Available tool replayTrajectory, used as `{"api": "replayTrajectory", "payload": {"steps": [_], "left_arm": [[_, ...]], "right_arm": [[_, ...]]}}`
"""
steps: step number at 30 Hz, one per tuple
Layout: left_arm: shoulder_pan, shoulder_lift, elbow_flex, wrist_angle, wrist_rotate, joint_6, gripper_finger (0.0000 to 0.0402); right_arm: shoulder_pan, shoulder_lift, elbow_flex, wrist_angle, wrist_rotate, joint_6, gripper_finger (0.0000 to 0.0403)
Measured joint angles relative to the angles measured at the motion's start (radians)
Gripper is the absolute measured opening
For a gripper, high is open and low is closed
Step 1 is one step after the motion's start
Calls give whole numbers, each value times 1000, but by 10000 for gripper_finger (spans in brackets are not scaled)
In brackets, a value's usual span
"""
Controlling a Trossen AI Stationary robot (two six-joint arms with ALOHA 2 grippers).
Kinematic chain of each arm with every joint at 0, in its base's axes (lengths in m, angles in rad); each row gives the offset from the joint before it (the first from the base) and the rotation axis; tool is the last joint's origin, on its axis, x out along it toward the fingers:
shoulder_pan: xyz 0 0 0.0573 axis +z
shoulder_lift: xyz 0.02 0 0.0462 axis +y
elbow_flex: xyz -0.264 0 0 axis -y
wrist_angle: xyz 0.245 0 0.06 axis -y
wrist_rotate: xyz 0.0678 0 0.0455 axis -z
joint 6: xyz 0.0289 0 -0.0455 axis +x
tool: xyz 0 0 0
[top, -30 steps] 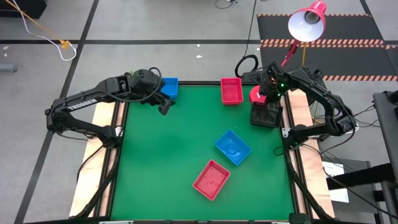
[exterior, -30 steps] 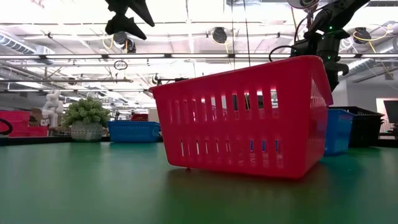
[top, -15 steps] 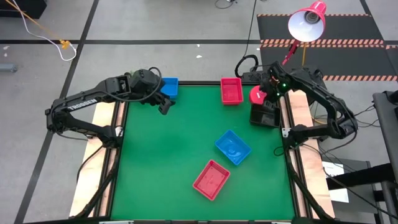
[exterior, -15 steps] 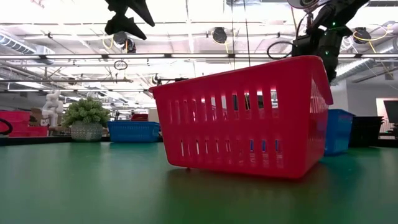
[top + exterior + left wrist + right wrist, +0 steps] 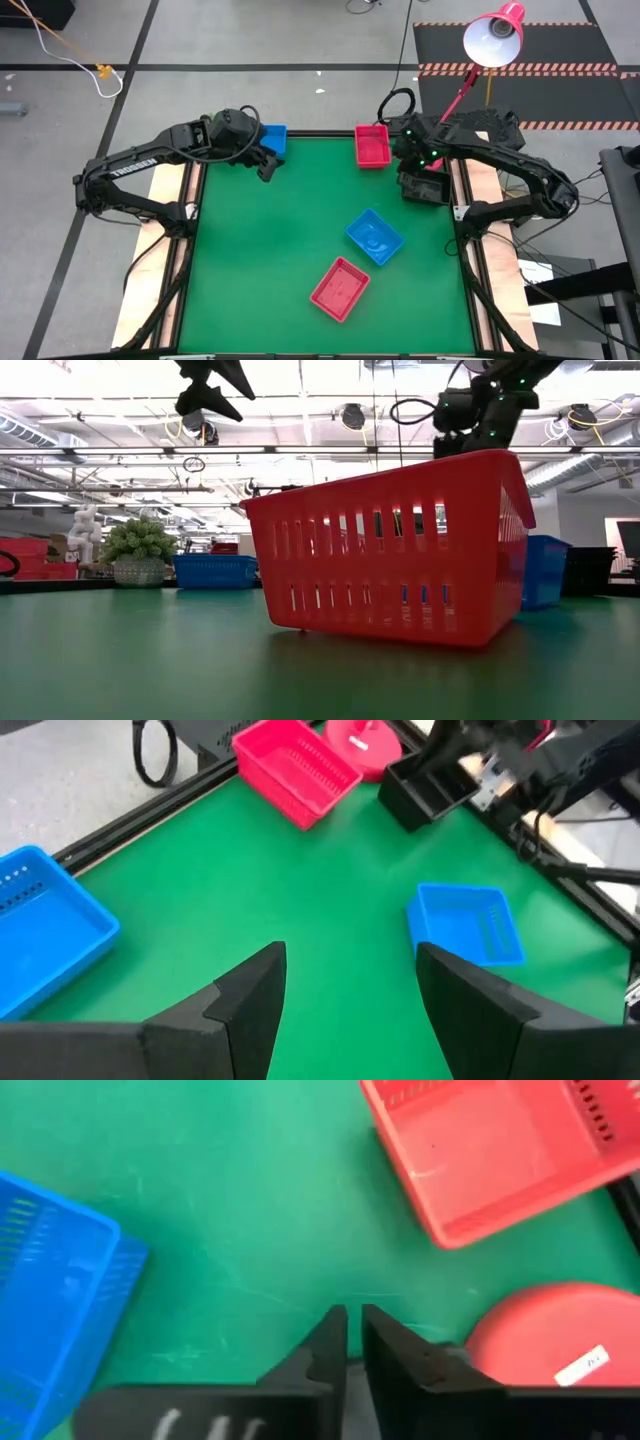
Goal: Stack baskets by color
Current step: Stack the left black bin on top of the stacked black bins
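On the green table, a blue basket point(image 5: 272, 138) sits at the far left corner and a red basket point(image 5: 372, 146) at the far edge. A black basket point(image 5: 425, 187) stands at the right edge. Another blue basket point(image 5: 375, 237) lies mid-table, and another red basket point(image 5: 340, 288) lies nearer. My left gripper point(image 5: 265, 166) hovers open beside the far blue basket point(image 5: 45, 930). My right gripper point(image 5: 352, 1330) is shut on nothing, above bare table between the far red basket point(image 5: 500, 1150) and the black basket.
A round red lamp base point(image 5: 540, 1342) stands right beside my right gripper, and its lamp point(image 5: 495, 35) reaches over the far right corner. A green plant ball point(image 5: 140, 545) shows beyond the table's far left. Bare green table lies along the left half.
My right gripper has swung from over the black basket toward the table's left, nearer the far red basket, turning as it went. The black basket has stayed where it was. My left arm has kept still.
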Motion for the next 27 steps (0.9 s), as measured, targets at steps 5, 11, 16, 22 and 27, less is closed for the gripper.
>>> {"api": "replayTrajectory", "payload": {"steps": [5,11,16,22,27], "left_arm": [[0,0,0,3,0,-22,225],[-8,0,0,3,0,-45,225],[-19,0,0,4,0,-51,225],[-25,0,0,4,-1,-56,225],[-25,0,0,4,-1,-53,225]], "right_arm": [[56,82,0,13,6,2,3],[63,177,0,4,6,-12,6],[64,220,0,-23,1,-35,1],[89,222,0,-61,-21,-36,1],[109,222,0,-97,-19,-51,1]]}}
